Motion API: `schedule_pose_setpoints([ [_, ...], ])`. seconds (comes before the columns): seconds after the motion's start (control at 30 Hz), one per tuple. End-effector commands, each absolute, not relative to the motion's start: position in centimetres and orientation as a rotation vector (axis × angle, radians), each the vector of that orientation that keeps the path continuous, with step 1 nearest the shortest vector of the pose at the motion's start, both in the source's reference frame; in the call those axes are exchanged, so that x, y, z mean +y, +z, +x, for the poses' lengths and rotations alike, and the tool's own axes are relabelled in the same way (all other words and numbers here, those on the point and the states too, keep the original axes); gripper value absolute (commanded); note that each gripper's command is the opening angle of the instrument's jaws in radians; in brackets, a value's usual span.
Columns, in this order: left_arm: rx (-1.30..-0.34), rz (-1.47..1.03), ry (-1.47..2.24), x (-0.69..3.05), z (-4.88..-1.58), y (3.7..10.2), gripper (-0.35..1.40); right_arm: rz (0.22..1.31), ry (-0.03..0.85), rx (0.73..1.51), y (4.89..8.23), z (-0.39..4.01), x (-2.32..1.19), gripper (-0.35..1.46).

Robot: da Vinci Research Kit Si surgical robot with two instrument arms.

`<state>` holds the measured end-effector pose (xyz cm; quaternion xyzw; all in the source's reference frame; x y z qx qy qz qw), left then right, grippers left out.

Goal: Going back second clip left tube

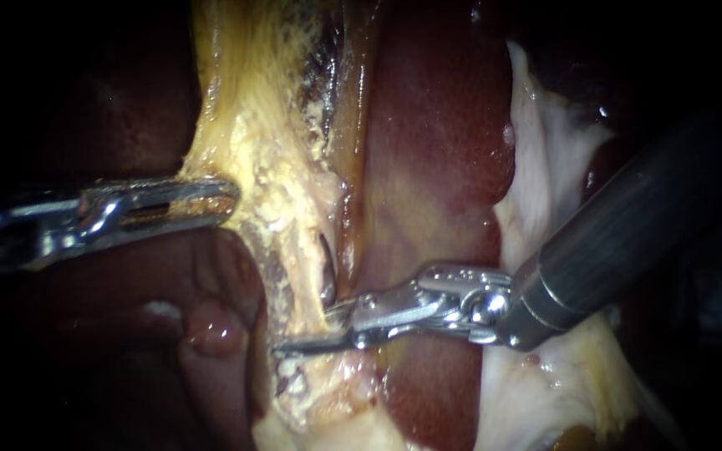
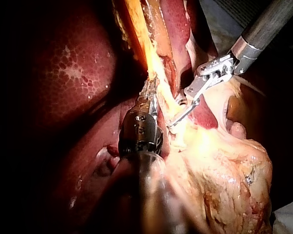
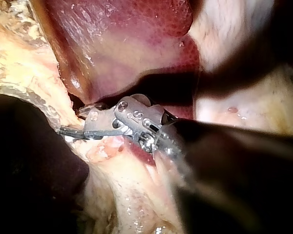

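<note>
A yellowish band of tissue runs down the middle of the endoscope view, with a thin dark tube along its right side. My left instrument enters from the left, its jaws shut on the band's left edge. My right instrument comes in from the right with its jaws open, a clear gap between them, their tips against the lower band. The left wrist view shows my left instrument holding the strand, with my right instrument beside it. In the right wrist view its open jaws lie at the fatty edge. I cannot make out a clip.
Dark red liver lies behind the right instrument's jaws and fills the left side in the left wrist view. Whitish tissue sits under the right shaft. A lumpy yellow fatty mass lies beside the left shaft.
</note>
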<state>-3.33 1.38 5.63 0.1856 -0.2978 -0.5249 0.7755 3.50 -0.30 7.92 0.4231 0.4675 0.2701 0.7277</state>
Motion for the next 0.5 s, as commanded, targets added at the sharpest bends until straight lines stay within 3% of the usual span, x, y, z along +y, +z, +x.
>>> schedule_pose_setpoints([
  [0.03,-0.644,0.401,-1.137,1.38,-3.33,5.62,-0.35,0.933,0.595,1.031,7.90,3.50,-0.30,-0.35],
  [0.13,-0.644,0.401,-1.137,1.38,-3.33,5.62,-0.35,0.936,0.593,1.031,7.89,3.50,-0.31,-0.35],
  [0.17,-0.644,0.401,-1.137,1.38,-3.33,5.62,-0.35,0.936,0.593,1.031,7.89,3.50,-0.31,-0.25],
  [0.2,-0.644,0.401,-1.137,1.38,-3.33,5.62,-0.35,0.935,0.593,1.031,7.89,3.51,-0.31,0.03],
  [0.27,-0.644,0.401,-1.137,1.38,-3.33,5.62,-0.35,0.908,0.569,1.045,7.89,3.52,-0.30,0.34],
  [0.43,-0.644,0.401,-1.137,1.38,-3.33,5.62,-0.35,0.843,0.495,1.105,7.85,3.49,-0.25,0.51],
  [0.5,-0.644,0.401,-1.137,1.38,-3.33,5.62,-0.35,0.789,0.417,1.141,7.84,3.46,-0.23,0.53],
])
